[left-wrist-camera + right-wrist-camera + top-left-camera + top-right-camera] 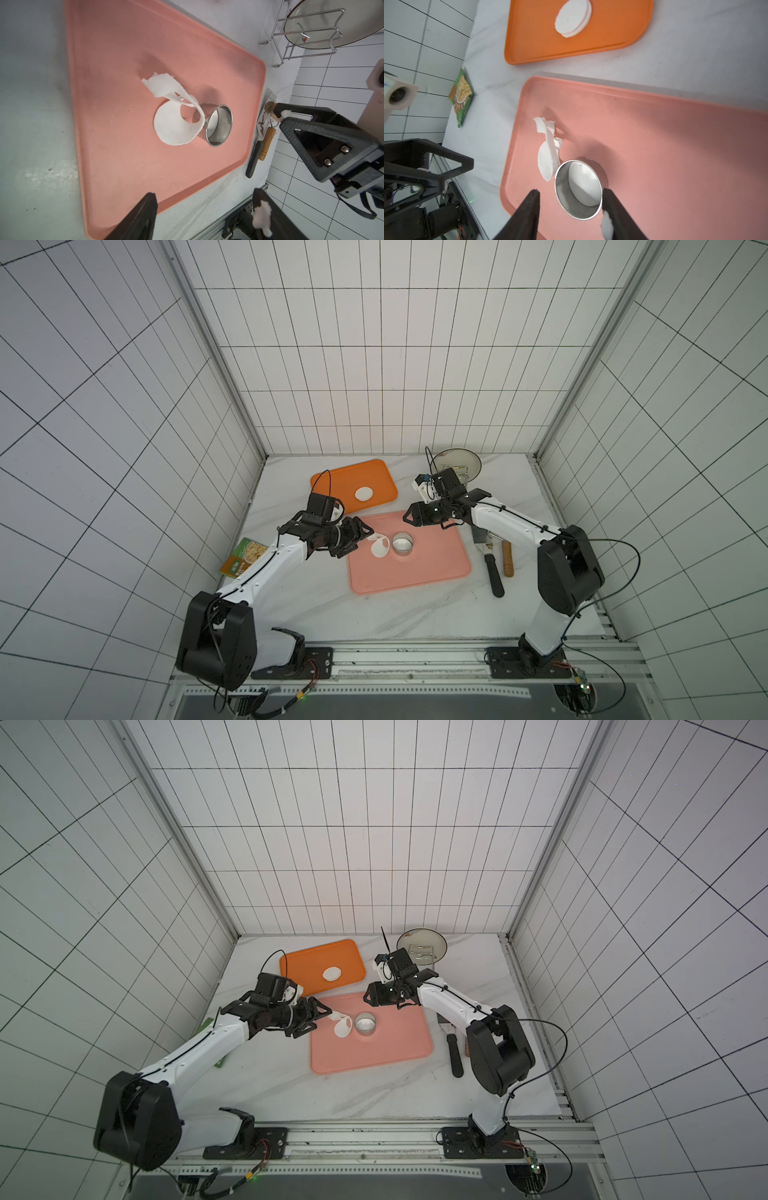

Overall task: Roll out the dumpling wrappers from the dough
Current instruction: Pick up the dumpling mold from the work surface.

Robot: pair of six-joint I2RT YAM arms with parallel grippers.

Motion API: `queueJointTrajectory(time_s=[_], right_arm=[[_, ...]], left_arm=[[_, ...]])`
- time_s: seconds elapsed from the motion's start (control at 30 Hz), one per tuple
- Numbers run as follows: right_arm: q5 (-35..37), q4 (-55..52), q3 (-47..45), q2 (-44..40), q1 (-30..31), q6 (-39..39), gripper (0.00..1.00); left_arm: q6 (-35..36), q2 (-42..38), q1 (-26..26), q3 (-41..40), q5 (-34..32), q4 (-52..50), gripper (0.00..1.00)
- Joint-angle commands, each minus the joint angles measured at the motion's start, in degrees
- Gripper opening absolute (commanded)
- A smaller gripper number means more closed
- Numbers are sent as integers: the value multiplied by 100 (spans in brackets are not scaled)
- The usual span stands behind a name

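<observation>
Top views both show the white marbled table (pixel 291 614) inside tiled walls; on it, near the middle, lies the pink tray (pixel 436 572), and behind it, just apart, the orange tray (pixel 345 481); the left gripper (pixel 365 539) hangs over the pink tray's left edge with its jaws spread wide and nothing between them; the right gripper (pixel 406 517) hangs over that tray's far edge, jaws parted and holding nothing; a glass lid (pixel 457 462) stands in a wire rack at the back right; a green food packet (pixel 245 558) lies under the left arm; right of the pink tray lie a black-handled scraper (pixel 492 572) and, just beside it, a wooden roller (pixel 507 558); the steel ring (pixel 401 545) stands upright on the pink tray with a white round inside it; the dough (pixel 172 124), a ragged scrap with a round cutout, lies between ring and left gripper, part flat on the tray, one strip arching up against the ring's side; the dumpling wrappers (pixel 572 17), stacked round discs, rest on the orange tray; white crumbs cling to a left finger (pixel 262 216) and a right finger (pixel 607 225).
</observation>
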Motion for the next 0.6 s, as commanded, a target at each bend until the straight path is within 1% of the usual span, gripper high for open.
queueJointTrajectory(time_s=[0.0, 0.3, 0.5, 0.57], right_arm=[[380, -854, -4, 271, 34, -139, 50], [507, -1260, 372, 967, 155, -235, 47], [619, -1378, 589, 1219, 288, -245, 45], [675, -1410, 645, 1247, 306, -244, 42]], left_arm=[[78, 84, -113, 56, -361, 52, 72], [78, 55, -124, 12, -396, 43, 72], [95, 141, -124, 17, -357, 65, 72], [93, 160, -124, 26, -351, 69, 72]])
